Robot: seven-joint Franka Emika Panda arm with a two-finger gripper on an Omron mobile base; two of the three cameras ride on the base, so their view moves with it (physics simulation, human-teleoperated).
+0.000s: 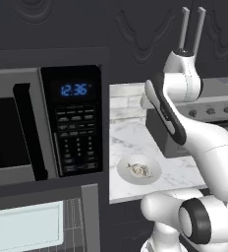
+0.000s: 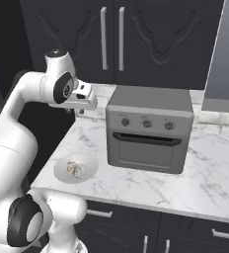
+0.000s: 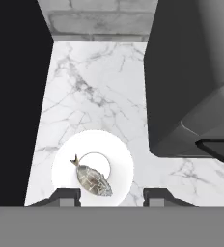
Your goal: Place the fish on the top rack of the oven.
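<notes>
Fish (image 3: 93,180) is seen lying on the round white plate (image 3: 121,159), untouched, tail towards the plate's left side in the hand view. Plate is set on the marble surface (image 3: 99,96), near its front edge, just beside the toaster oven (image 2: 148,131) and apart from it. Same plate is picked out in the left base view, with the fish (image 1: 139,170) on it.

Pincer (image 3: 112,197) is held well above the plate, fingertips (image 3: 65,197) spread apart, nothing between them. Fish is framed roughly between the tips, slightly left of centre. No contact is made.

Oven (image 1: 89,216) is seen at the lower left of the left base view, below the microwave (image 1: 71,120) with the blue clock. Pale tray (image 1: 25,229) on the top rack (image 1: 75,221) is visible, so the cavity is judged open and reachable.

Progress: nothing is done yet beyond rough alignment over the fish. Left: descent, grasp, lift, transfer across to the oven, release on the top rack. Grasp is judged fiddly, since the fish is slim and lies flat on the plate.
</notes>
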